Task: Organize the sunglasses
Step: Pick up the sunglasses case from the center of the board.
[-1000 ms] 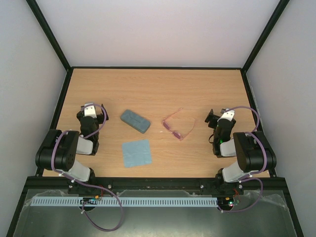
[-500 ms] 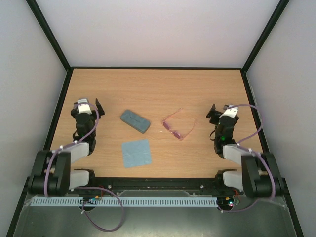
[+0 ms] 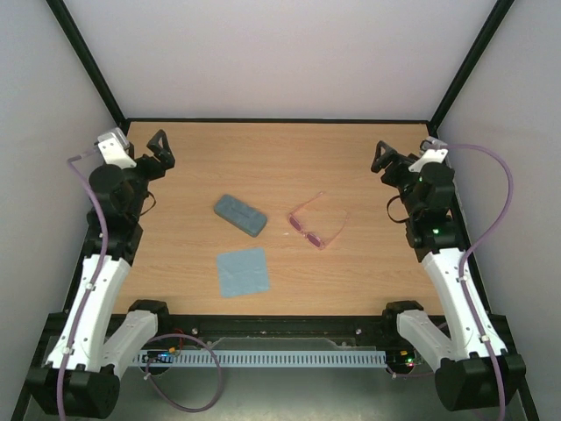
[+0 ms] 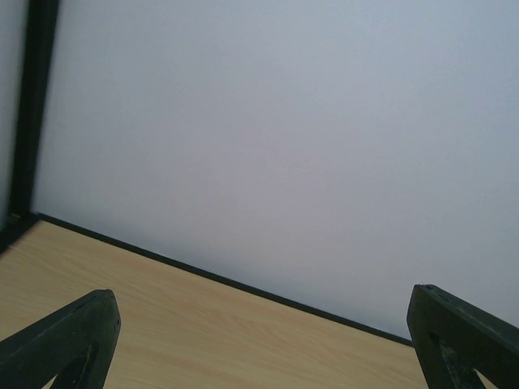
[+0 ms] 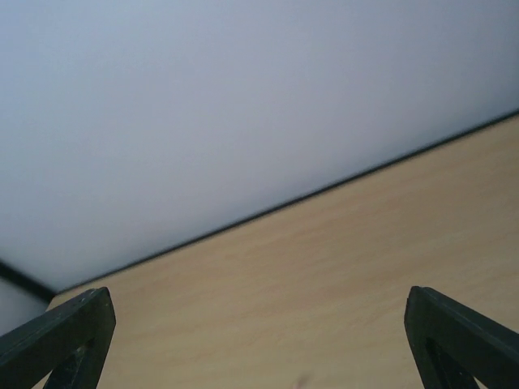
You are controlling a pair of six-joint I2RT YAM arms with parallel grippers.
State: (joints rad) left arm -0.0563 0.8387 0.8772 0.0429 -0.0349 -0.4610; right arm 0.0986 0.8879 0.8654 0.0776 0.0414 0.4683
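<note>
Up near the desk's far corners, the left gripper (image 3: 160,147) and right gripper (image 3: 388,160) hung high over the wood, each spread wide and holding nothing. In both wrist views the dark fingertips (image 4: 65,344) (image 5: 57,336) sat at opposite sides of the frame, with only the back wall and a bare strip of table (image 3: 280,158) between them.

A second earlier both arms had been folded low beside the desk's left and right edges. They had since unfolded and swung up and outward, and the cameras tipped away from the work. Nothing on the desk had shifted.

The sunglasses (image 3: 316,226) lay untouched just right of the desk's middle, apparently with the temples spread, well apart from either gripper. The blue-grey case (image 3: 239,214) lay shut to their left, and the light blue cloth (image 3: 242,271) sat nearer the near edge. By the look of it, the tidying had not begun and the arms had merely readied.

Room was generous. Open wood ran from each far corner to the sunglasses, and every edge was well clear of them. The tight spots were at the grippers themselves, close to the side walls and the black corner posts.
</note>
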